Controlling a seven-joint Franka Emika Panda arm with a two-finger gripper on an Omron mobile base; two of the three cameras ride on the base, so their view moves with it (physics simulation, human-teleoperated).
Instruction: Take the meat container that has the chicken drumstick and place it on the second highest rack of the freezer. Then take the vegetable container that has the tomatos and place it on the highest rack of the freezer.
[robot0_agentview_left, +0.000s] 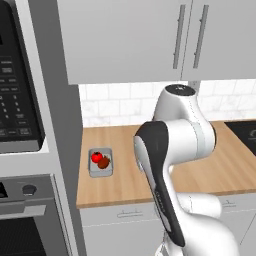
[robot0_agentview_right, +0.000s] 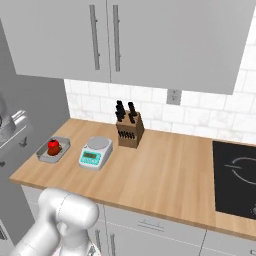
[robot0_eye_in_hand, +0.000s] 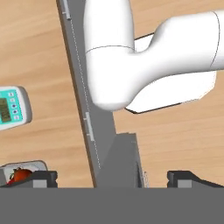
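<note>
Tomatoes (robot0_agentview_left: 100, 159) sit together in a shallow grey container (robot0_agentview_left: 100, 171) on the wooden surface (robot0_agentview_left: 210, 170), near its left end and close beside the tall grey cabinet side; from the right base view we see the same tray with one bright red tomato showing. In the hand view our jaws (robot0_eye_in_hand: 113, 178) stand wide apart with nothing between them, the two dark tips at the bottom edge. Just beyond the left tip we see the corner of that container and a bit of red inside it. Farther out on that same side lies a small kitchen scale (robot0_agentview_right: 95, 152) with a teal face, which stands between the container and a wooden knife block (robot0_agentview_right: 129, 130) on the surface. A black cooktop (robot0_agentview_right: 235, 177) lies at the far right end, well apart from the jaws.
</note>
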